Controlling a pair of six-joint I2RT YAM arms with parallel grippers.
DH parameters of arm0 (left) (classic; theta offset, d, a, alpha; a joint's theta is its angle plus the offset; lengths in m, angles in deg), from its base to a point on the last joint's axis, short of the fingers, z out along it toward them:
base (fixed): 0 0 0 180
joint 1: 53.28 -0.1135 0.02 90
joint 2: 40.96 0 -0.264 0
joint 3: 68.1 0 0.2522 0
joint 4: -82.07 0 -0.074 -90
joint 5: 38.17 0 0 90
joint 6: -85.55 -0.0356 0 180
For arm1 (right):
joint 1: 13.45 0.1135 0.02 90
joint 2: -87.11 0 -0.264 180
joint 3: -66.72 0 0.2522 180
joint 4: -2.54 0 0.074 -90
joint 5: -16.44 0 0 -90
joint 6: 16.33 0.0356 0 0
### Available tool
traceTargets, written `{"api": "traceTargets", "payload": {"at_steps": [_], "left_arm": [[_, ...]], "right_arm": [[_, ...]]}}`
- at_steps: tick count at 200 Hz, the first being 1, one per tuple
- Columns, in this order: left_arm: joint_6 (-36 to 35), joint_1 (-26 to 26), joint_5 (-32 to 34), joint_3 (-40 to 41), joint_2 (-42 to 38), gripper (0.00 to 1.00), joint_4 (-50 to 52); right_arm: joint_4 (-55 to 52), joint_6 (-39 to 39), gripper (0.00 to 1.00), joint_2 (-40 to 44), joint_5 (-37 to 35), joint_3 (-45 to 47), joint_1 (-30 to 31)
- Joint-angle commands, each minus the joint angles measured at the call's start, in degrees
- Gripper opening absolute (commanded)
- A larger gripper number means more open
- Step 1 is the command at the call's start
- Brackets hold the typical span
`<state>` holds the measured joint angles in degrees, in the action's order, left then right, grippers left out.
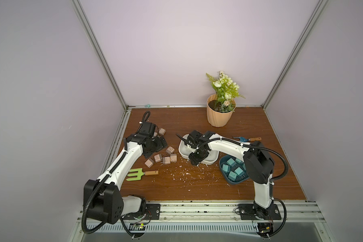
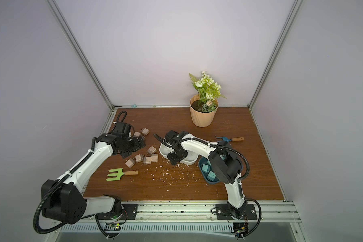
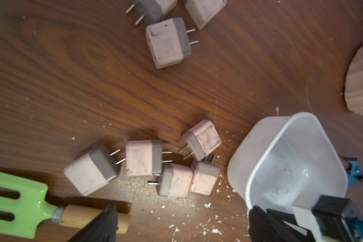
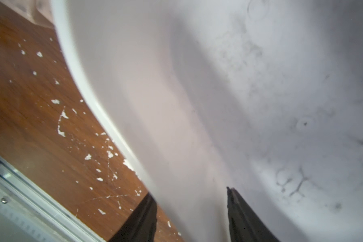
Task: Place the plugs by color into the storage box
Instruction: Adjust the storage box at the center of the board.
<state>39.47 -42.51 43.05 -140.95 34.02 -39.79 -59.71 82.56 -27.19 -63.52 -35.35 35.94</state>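
While the left gripper [image 3: 181,207] hangs wide open with nothing between its fingers, five tan plugs [image 1: 162,157] lie clustered on the worktop [image 1: 208,188] near it. They sit between the green garden fork [image 1: 142,173] and the white tub [image 1: 181,149], and further tan ones sit beside the left wrist. The teal plugs [image 1: 232,167] rest in the dark teal tub [image 1: 232,181], partly covered by the right arm's elbow in both top views. A blue garden fork [image 1: 246,139] and a flower pot [image 1: 219,117] stand farther back. Only the right wrist view shows the right gripper [image 4: 189,191] straddling the white tub's wall, one finger outside and one inside. Whether it pinches the wall I cannot tell. White flecks [image 1: 187,174] litter the wood.
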Motion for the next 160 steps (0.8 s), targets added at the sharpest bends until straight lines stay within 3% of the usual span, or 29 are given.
{"api": "traceTargets", "payload": {"at_steps": [1, 63, 80, 114, 160], "left_arm": [[-0.1, -0.7, 0.8, 0.8, -0.8, 0.98, 2.1], [-0.1, -0.6, -0.3, 3.8, -2.0, 0.98, 2.1], [0.8, -0.5, -0.6, 6.2, -3.5, 0.98, 2.1], [2.5, 1.6, -0.3, 9.8, -5.8, 0.98, 2.0], [3.7, 6.4, 0.6, 9.5, -2.6, 0.98, 0.3]], "right_arm": [[0.3, 5.2, 0.46, 0.1, 1.8, -3.2, 0.0], [6.1, 26.3, 0.26, -0.2, 4.0, -3.0, -0.1], [7.0, 29.4, 0.25, -1.7, 3.4, -5.4, -0.1], [6.0, 31.1, 0.34, -4.9, 2.3, -10.9, -0.1], [10.6, 31.8, 0.61, -2.2, 1.4, -10.7, 0.3]]}}
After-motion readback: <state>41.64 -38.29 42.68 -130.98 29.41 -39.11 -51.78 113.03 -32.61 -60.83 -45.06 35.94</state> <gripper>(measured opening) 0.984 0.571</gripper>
